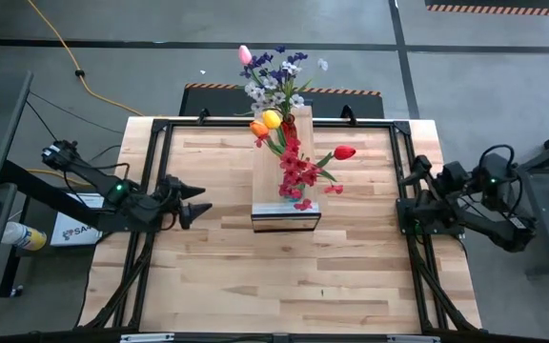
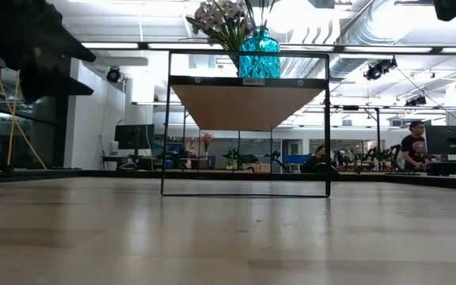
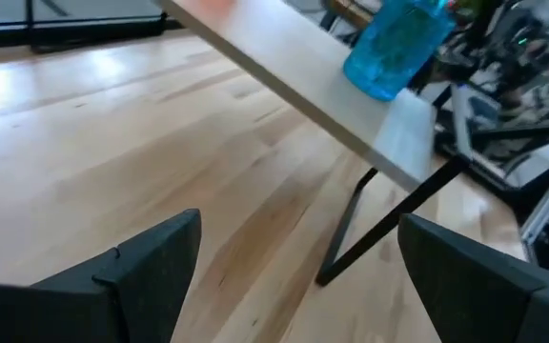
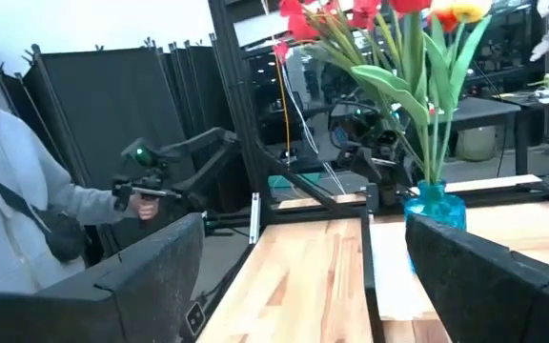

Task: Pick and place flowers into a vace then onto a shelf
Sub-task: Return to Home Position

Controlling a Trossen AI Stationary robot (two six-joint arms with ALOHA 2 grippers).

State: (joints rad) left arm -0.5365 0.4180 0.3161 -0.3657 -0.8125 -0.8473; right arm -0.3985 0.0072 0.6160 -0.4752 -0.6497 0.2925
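The red, orange and yellow flowers (image 1: 289, 124) stand with their stems in a blue glass vase (image 3: 394, 43), the purple and white sprays apart in a red vase. The blue vase (image 2: 258, 51) stands upright on the pale wooden shelf (image 1: 284, 181), a raised plank on a black frame at the table's middle. My left gripper (image 1: 198, 202) hovers open over the table left of the shelf, pointing at it, with nothing between its fingers (image 3: 151, 276). My right gripper (image 1: 410, 189) waits open at the table's right edge, raised and facing the blue vase (image 4: 437, 205).
The black frame legs (image 2: 165, 127) of the shelf stand on the slatted tabletop (image 1: 217, 276). A black rail frame (image 1: 151, 133) borders the table. A person in a grey sleeve (image 4: 17, 210) stands beyond the table's left side. More people sit far behind (image 2: 410, 146).
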